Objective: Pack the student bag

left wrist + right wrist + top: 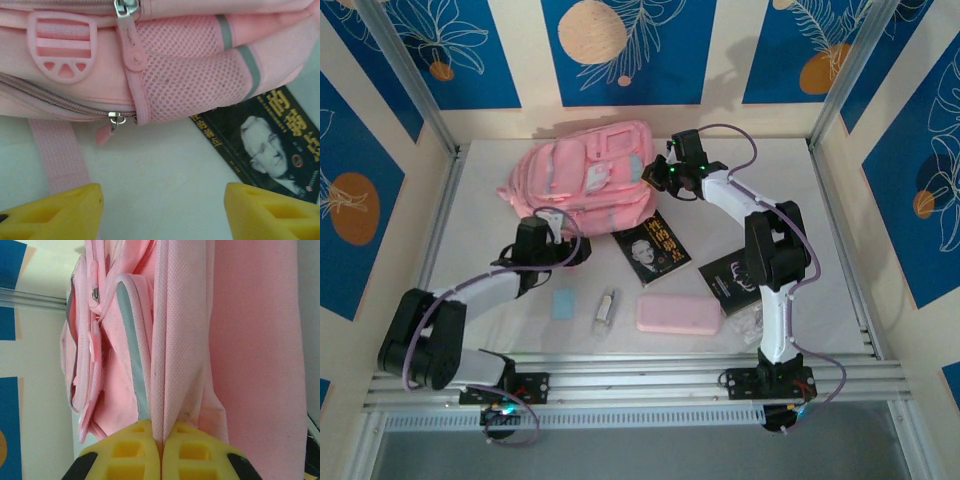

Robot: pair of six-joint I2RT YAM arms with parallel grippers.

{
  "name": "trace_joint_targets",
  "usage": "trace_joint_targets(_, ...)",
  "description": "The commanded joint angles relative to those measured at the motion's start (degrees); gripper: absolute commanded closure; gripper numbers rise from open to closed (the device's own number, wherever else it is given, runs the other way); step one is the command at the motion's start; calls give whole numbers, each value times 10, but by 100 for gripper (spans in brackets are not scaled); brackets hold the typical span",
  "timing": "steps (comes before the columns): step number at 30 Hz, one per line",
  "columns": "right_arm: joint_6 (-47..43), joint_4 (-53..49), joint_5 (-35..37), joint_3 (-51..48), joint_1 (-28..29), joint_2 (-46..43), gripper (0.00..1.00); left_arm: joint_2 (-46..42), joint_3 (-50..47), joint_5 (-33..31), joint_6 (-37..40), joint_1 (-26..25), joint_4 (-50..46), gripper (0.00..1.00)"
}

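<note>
- The bench carries everything. The loose items lie on its near half, apart from the bag's pockets.
- The student bag lies flat at the back left of the bench. I cannot tell whether any pocket is unzipped.
- A dark book lies against the bag's near edge with one corner tucked under the mesh side. Lifting the bag could drag it along.
- A second book is partly hidden behind the right arm.
- The pink pencil case lies near the front, untouched.
- The right hand is pinched shut on a thin fold of the bag's fabric. So little cloth could slip free under a pull.
- The left hand has its fingers apart and holds nothing, just short of the bag's edge.
- The strap runs towards the left hand and might be caught instead of the small zip pull.
</note>
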Motion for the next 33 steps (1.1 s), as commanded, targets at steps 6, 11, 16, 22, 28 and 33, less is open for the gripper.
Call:
trace_joint_targets(6,14,42,-67,4,-5,-43,100,112,36,-59,53,-4,102,44)
trace_joint_targets(11,32,53,-92,-2,-6,-44,100,153,41,-92,74,-6,157,44)
trace_joint_targets(16,62,83,-122,-28,-12,-54,100,177,44,-107,77,-6,197,49)
trace_joint_targets(22,84,104,-137,-48,-20,-62,100,201,56,-78,76,-5,209,71)
trace_joint_targets(28,49,93,-122,-42,-38,-61,100,157,44,-60,70,-5,181,100)
trace_joint_targets(33,-3,63,-117,-14,-65,-53,100,100,81,-31,85,-4,46,100)
